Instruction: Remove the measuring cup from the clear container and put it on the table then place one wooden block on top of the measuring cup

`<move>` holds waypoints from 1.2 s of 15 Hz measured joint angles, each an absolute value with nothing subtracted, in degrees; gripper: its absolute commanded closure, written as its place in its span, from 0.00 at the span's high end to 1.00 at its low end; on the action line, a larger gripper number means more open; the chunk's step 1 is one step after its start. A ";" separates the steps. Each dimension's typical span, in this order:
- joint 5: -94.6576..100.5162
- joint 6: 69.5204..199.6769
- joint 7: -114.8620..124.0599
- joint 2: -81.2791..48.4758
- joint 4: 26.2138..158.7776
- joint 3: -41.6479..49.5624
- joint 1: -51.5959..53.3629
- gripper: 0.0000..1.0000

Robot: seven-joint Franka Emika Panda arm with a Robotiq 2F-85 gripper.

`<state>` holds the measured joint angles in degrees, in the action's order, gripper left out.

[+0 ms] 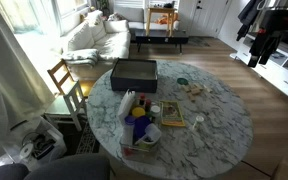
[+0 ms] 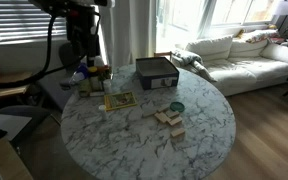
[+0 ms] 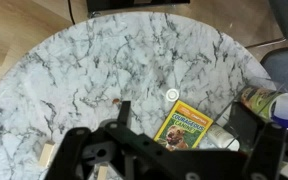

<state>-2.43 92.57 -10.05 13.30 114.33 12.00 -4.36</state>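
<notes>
The clear container stands near the edge of the marble table, crowded with blue and yellow items. It also shows in an exterior view. A pale whitish cup-like piece lies at the container's side in the wrist view; I take it for the measuring cup. Wooden blocks lie loose mid-table, also seen in an exterior view; two blocks show in the wrist view. My gripper is open and empty, high above the table, with its arm over the container side.
A dark grey box sits at the table's far side. A picture book lies next to the container, with a small white cap beside it. A green lid lies near the blocks. A wooden chair stands by the table.
</notes>
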 measured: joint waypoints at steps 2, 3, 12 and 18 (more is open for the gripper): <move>-2.43 92.57 -10.05 13.31 114.33 12.00 -4.36 1.00; -2.43 92.57 -10.05 13.31 114.33 12.00 -4.36 1.00; -9.90 99.28 -12.04 12.75 115.34 6.21 -0.96 1.00; -20.17 114.71 -14.92 8.16 116.12 -3.68 7.76 1.00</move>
<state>-20.17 114.71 -14.92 8.16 116.12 -3.68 7.76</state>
